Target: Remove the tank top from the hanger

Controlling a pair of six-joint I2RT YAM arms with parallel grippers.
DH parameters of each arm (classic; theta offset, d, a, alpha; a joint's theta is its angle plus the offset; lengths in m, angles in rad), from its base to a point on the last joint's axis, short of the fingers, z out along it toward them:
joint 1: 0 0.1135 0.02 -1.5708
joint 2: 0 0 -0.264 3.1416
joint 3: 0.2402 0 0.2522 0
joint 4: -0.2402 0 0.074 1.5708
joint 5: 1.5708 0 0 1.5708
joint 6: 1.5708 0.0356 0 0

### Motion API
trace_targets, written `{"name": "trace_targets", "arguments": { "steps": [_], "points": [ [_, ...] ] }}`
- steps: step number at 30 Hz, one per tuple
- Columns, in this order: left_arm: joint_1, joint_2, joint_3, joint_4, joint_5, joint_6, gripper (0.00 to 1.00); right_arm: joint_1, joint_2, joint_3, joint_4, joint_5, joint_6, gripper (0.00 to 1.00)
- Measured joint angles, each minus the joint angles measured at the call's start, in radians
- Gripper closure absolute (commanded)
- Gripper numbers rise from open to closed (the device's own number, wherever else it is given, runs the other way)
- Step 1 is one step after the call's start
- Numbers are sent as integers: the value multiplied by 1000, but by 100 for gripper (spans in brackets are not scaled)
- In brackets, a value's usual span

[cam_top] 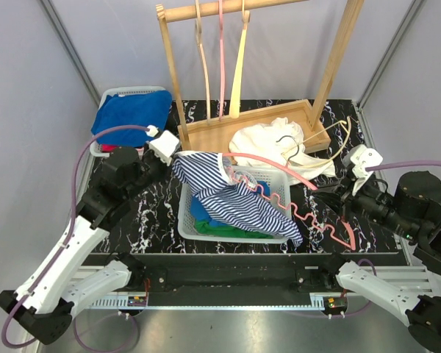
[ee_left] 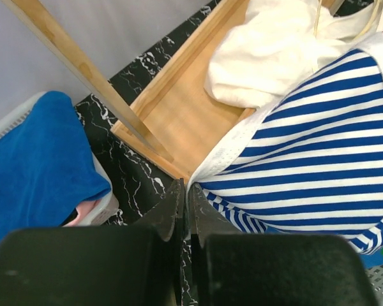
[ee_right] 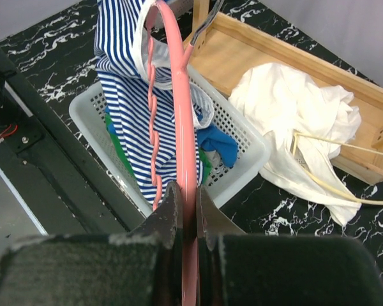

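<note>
the blue-and-white striped tank top (cam_top: pixel 239 200) lies draped over the white basket (cam_top: pixel 185 224) in the middle of the desk (cam_top: pixel 143 220). one corner is lifted up toward the left arm (cam_top: pixel 106 202). that arm's jaws are closed and pinch the top's white-trimmed edge (ee_left: pixel 210 167), just in front of the wooden rack base (ee_left: pixel 179 121).

the top is not yet off the pink hanger (cam_top: pixel 275 168): the hanger's curved bar passes through the white-edged opening at the raised end and slants over the basket toward the right arm (cam_top: pixel 415 195). that arm's jaws are clamped on the pink bar, which runs straight between them in the right wrist view. the hanger's wavy lower bar lies against the striped cloth.

green and blue clothes show in the basket under the top. a white garment (cam_top: pixel 268 140) is heaped on the rack base, with a pale hanger (cam_top: pixel 334 136) in it. a blue cloth (cam_top: pixel 132 114) fills a bin at the desk's far left.
</note>
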Motion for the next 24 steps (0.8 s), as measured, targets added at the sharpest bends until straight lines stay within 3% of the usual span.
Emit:
{"name": "trace_targets", "arguments": {
  "steps": [4, 9, 15, 19, 24],
  "points": [
    [14, 38, 0, 2, -31, 3, 100, 0, 0, 67, -48, 38, 3, 100],
    [129, 56, 26, 12, -46, -9, 100, 0, -23, 165, -56, 103, 3, 100],
    [149, 100, 323, 61, 45, -31, 100, 0, -72, 159, -22, 189, 3, 100],
    [114, 99, 462, 114, 143, -63, 100, 0, -105, 131, 56, 241, 9, 100],
    [-8, 113, 464, 119, 209, -81, 100, 0, -113, 128, 119, 301, 21, 100]
  ]
}}
